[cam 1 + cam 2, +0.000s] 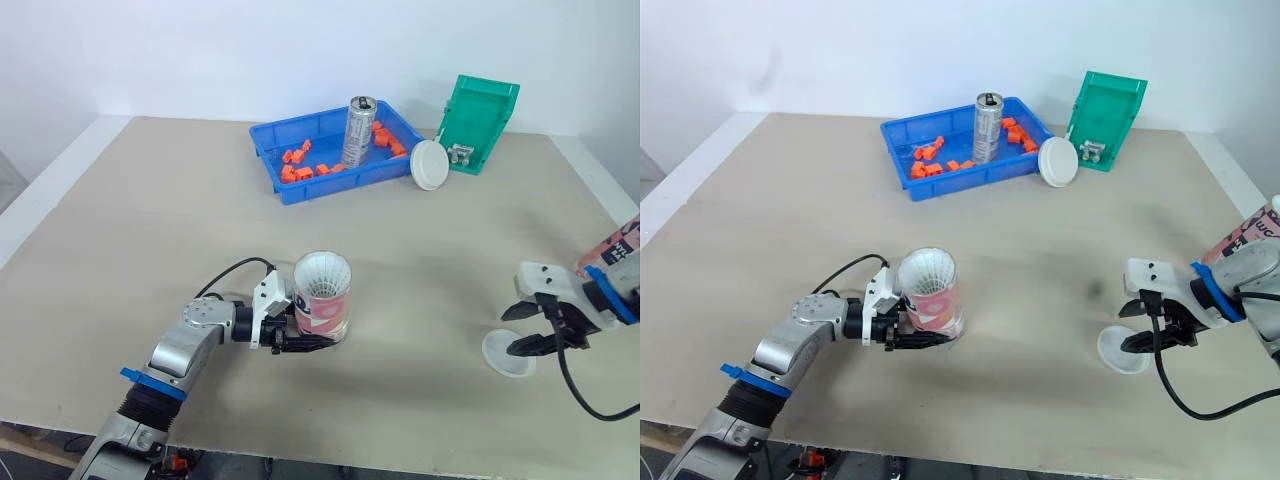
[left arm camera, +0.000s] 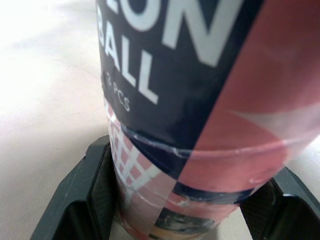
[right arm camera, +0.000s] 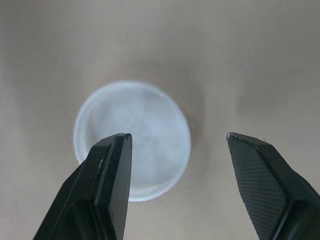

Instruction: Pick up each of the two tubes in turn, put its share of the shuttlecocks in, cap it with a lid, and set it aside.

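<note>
Tube (image 1: 322, 300) stands upright on the table (image 1: 150, 220) at about 7 o'clock from table centre, white shuttlecocks (image 1: 322, 272) showing at its open mouth, no cap on it; left gripper (image 1: 312, 342) is clamped low on the tube, a black finger (image 2: 85, 200) on each side of the base, likely to steady it for capping; left arm lies low and bent, forearm running in from 8 o'clock, wrist level; loose white lid (image 1: 508, 354) lies flat on the table at about 4 o'clock, well apart from the tube; right gripper (image 1: 525, 347) hovers over it with its jaws spread wide, one finger over the lid face, the other out past the rim, so it looks lined up to take the lid by its edge; right arm reaches in from 3 o'clock, wrist pitched down; a second lid (image 1: 429, 164) leans on the blue tray (image 1: 270, 140) at 12 o'clock, probably kept for the other tube; a can (image 1: 359, 130) stands in the tray, green bin (image 1: 480, 125) at 1 o'clock; judged step: fetch lid, cap this tube.
</note>
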